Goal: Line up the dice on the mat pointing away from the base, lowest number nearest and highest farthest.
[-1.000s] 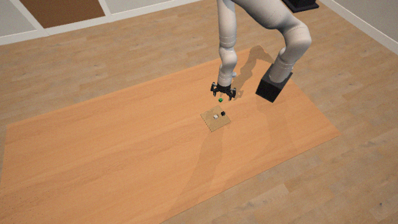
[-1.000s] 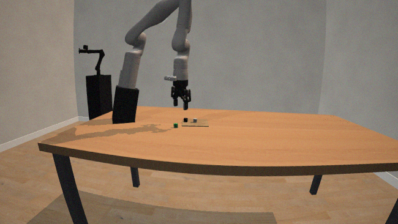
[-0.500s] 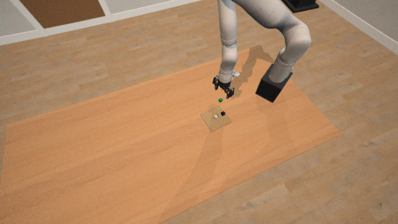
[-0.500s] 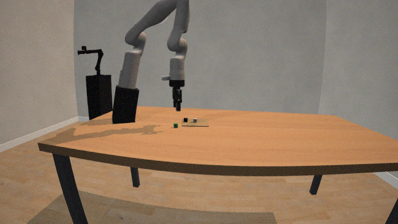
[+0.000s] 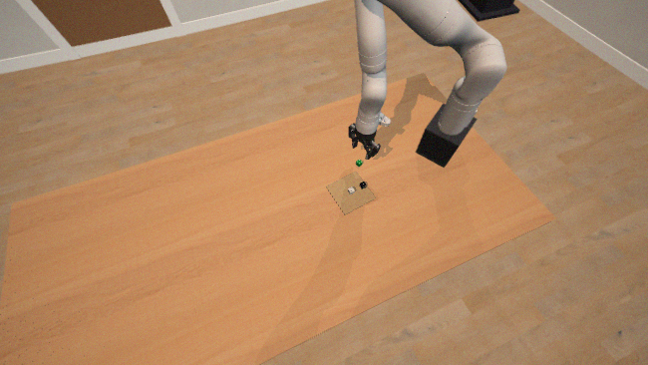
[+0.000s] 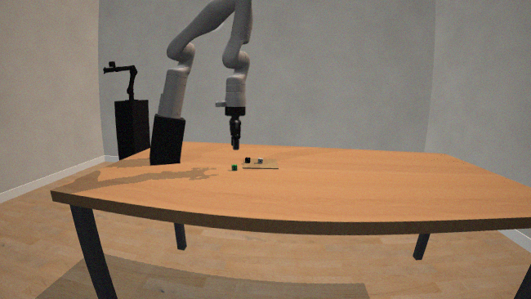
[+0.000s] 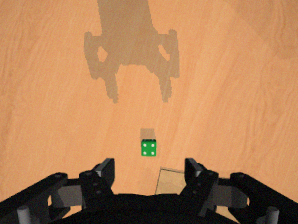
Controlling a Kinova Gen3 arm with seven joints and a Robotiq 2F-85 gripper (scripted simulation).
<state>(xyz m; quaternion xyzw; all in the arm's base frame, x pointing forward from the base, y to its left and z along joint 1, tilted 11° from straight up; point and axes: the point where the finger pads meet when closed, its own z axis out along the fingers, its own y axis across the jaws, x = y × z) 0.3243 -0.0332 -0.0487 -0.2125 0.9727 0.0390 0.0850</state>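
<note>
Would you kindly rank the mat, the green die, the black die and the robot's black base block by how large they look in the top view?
1. Base block
2. Mat, close behind it
3. Black die and green die: both tiny and look alike, so I will not rank them.

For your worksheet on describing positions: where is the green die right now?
In the top view the green die lies on the bare table, off the mat, between the mat's corner and the raised hand.

A wooden table (image 6: 310, 196) on dark legs (image 6: 91, 253), with a black pedestal (image 6: 131, 127) behind.
</note>
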